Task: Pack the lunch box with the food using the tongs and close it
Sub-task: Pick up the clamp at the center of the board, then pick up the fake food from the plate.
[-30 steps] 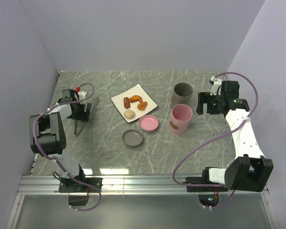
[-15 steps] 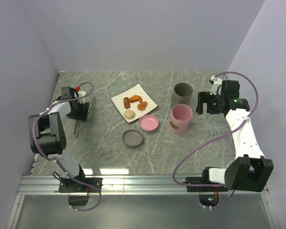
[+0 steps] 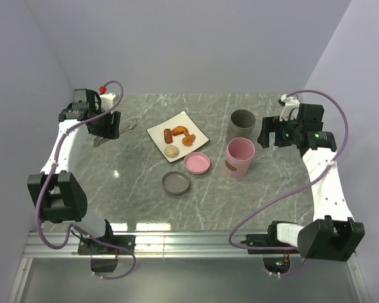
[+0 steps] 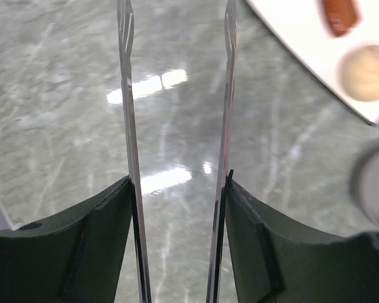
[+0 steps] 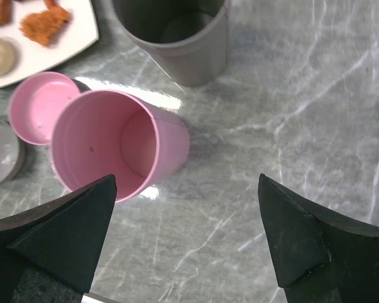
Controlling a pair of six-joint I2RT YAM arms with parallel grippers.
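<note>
a grey-green marbled table (image 3: pixel 271 189) carries five things. a white square plate (image 3: pixel 158 134) sits toward the back, turned corner-on. right of it a grey cup (image 3: pixel 242 125) stands upright, and a pink cup (image 3: pixel 240 159) stands just in front of that, both open-topped. a round pink lid (image 3: pixel 196 163) lies between plate and pink cup; a round grey lid (image 3: pixel 176 183) lies nearer the front, just beside it

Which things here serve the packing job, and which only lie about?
Job: thin silvery metal tongs; brown sausage; orange-brown curved piece; brown nugget; pale beige ball; tall pink cup; tall grey cup; pink round lid; grey round lid.
Lying about: white square plate, only carrying food.
</note>
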